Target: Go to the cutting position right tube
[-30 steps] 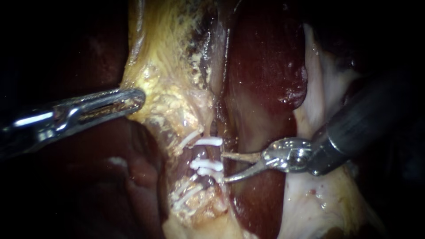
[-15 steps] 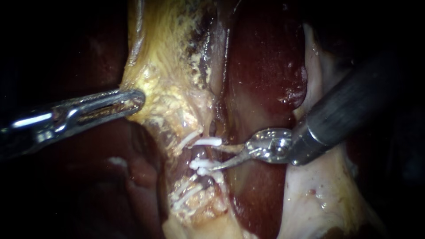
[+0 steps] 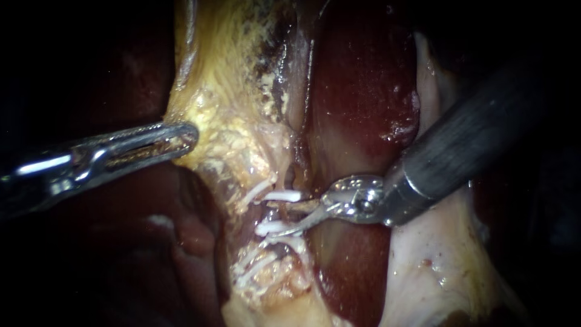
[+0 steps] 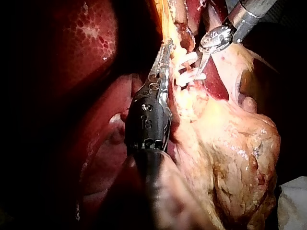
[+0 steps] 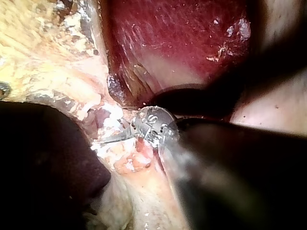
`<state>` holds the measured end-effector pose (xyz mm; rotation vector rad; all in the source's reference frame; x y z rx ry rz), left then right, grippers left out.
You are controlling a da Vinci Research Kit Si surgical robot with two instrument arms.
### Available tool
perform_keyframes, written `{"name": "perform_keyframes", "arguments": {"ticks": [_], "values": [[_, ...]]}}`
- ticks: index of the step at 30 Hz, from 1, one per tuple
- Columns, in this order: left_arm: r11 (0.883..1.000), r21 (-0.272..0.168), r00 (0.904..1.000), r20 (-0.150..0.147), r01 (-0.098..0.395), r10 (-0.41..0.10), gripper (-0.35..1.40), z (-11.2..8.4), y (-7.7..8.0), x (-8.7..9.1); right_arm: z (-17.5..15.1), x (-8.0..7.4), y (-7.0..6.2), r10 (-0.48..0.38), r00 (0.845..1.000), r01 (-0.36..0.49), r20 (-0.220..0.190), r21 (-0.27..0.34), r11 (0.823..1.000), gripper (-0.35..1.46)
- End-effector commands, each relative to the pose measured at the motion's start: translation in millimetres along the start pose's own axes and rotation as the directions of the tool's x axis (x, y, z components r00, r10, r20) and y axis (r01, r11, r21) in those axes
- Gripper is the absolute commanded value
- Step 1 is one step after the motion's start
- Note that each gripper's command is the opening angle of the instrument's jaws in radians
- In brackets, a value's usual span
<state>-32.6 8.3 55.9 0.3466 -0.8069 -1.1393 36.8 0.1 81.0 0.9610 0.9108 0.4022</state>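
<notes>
Endoscope view: clips [image 3: 284, 195] flanking right instrument [image 3: 275, 218]

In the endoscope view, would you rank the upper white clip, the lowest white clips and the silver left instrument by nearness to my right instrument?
1. Upper white clip, above the right instrument.
2. Lowest white clips, below it.
3. Silver left instrument, far left.

Left instrument [image 3: 191, 137] shown with long slotted silver jaws and steel hinge, right instrument [image 3: 280, 219] with thin curved silver blades, rounded steel joint, dark grey shaft
</notes>
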Motion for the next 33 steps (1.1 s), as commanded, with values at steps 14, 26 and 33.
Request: {"name": "perform_keyframes", "arguments": {"ticks": [14, 26, 33], "values": [[1.0, 0.0, 1.0, 0.0, 0.0, 0.0, -0.35, 0.0, 0.0, 0.0, 0.3, 0.3, 0.6, 0.023, 1.0, -0.023, -0.001, -0.002, 1.0, 0.56], [1.0, 0.0, 1.0, 0.0, 0.0, 0.0, -0.35, 0.1, 0.0, 0.0, 0.3, 0.3, 0.8, 0.029, 1.0, -0.029, -0.001, -0.002, 1.0, 0.48], [1.0, 0.0, 1.0, 0.0, 0.0, 0.0, -0.35, 0.1, 0.0, 0.0, 0.3, 0.3, 0.8, 0.029, 1.0, -0.029, -0.001, -0.002, 1.0, 0.48]]}}
